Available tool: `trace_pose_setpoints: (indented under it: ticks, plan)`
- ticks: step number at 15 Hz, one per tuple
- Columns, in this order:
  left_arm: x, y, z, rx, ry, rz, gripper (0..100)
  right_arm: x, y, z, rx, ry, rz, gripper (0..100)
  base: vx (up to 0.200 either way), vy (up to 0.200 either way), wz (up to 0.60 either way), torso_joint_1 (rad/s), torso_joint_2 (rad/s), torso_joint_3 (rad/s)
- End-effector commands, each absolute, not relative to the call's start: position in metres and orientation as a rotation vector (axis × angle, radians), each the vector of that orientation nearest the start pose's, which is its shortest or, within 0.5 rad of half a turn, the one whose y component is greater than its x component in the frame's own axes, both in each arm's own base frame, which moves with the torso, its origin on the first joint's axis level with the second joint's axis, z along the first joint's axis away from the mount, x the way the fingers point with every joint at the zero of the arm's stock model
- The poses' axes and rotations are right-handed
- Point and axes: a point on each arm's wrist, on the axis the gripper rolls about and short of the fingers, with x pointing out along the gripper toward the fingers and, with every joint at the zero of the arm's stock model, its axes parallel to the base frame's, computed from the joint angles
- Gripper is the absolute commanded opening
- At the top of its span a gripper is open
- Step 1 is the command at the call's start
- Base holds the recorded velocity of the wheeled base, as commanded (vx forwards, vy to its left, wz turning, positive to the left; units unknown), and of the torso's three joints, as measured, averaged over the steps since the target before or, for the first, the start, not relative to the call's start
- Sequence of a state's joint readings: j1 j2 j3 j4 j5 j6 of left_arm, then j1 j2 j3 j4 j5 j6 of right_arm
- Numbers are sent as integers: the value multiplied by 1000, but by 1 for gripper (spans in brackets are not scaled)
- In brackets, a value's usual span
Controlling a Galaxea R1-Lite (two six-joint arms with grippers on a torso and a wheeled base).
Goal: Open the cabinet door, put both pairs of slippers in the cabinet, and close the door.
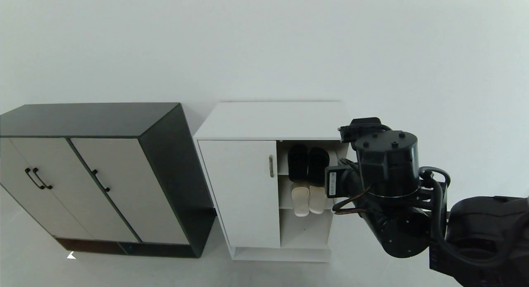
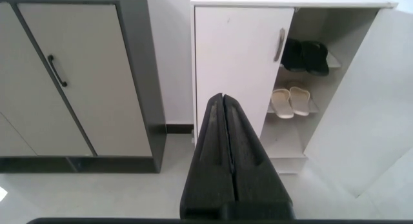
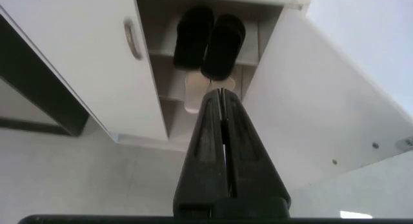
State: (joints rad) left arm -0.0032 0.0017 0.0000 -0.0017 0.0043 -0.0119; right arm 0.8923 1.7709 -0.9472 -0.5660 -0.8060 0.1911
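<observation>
Now | both jaws pressed together | black slippers (image 1: pixel 308 162) above white slippers (image 1: pixel 308 199) | right wrist view: open door (image 3: pixel 322 108)

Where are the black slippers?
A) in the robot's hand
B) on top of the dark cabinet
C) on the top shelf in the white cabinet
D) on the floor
C: the black slippers sit on the top shelf of the white cabinet, above the white slippers.

Dark cabinet (image 1: pixel 169 171), two beige doors (image 1: pixel 120 192) shut, black handles (image 1: pixel 100 180). Stands on pale floor (image 1: pixel 124 272), against white wall (image 1: pixel 248 43).
</observation>
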Motion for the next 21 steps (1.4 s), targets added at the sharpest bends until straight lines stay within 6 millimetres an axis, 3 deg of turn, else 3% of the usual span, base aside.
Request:
trace_pose_setpoints:
  ticks: [1, 8, 14, 16, 21]
  plan:
    - [-23, 0, 76, -12, 0, 2, 0, 216, 243, 188, -29, 180, 73, 0, 0, 0, 0, 207, -496, -261]
    - [-23, 0, 76, -12, 0, 2, 0, 217, 243, 178, -66, 139, 81, 0, 0, 0, 0, 20, -44, -23]
    - [-23, 0, 76, -12, 0, 2, 0, 219, 242, 178, -64, 139, 73, 0, 0, 0, -600, 3, -1, 2]
    - [-23, 0, 76, -12, 0, 2, 0, 225, 237, 178, -61, 139, 50, 0, 0, 0, 0, 0, 0, 0]
    - [-23, 0, 76, -12, 0, 3, 0, 287, 201, 196, -36, 139, -118, 0, 0, 0, 0, 0, 0, 0]
